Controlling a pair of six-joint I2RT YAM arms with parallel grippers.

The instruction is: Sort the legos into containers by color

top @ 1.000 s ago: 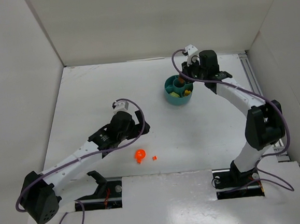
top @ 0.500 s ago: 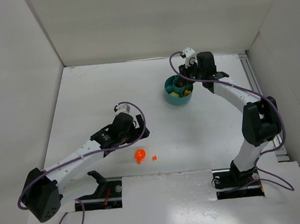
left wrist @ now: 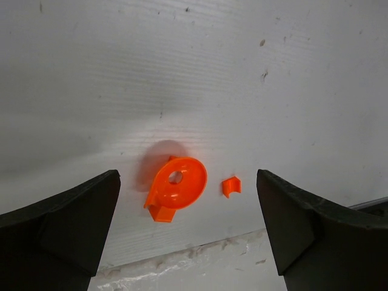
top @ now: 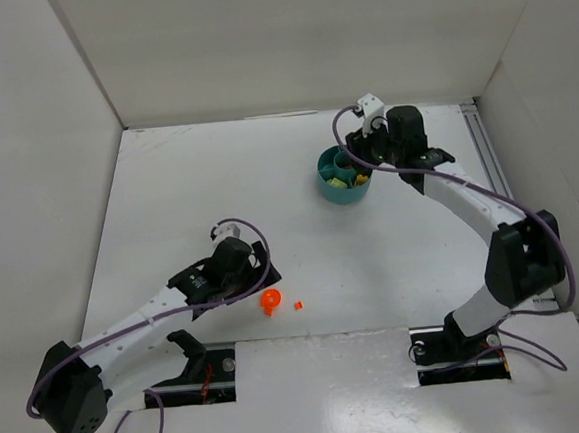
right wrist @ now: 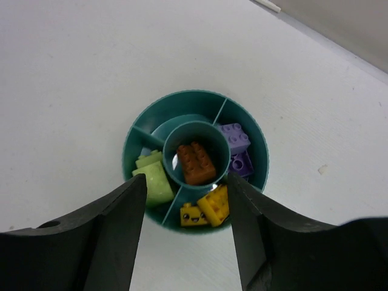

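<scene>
Left gripper [top: 258, 279] hung spread, empty, over round orange piece [left wrist: 176, 188] and orange brick [left wrist: 231, 186]; right gripper [right wrist: 187, 180] hovered parted, empty, above teal tub [right wrist: 195, 94].

Left claw [left wrist: 188, 203], right claw [right wrist: 188, 182]: both agape.

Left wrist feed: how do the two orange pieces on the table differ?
The round orange plastic piece is far larger than the tiny orange plastic chip. The round piece is a disc with a centre hole and a blocky foot; the chip is a notched bit without a hole. In the left wrist view the round piece lies left of the chip, not touching it. Both are bright orange and lie loose on the white table.
</scene>
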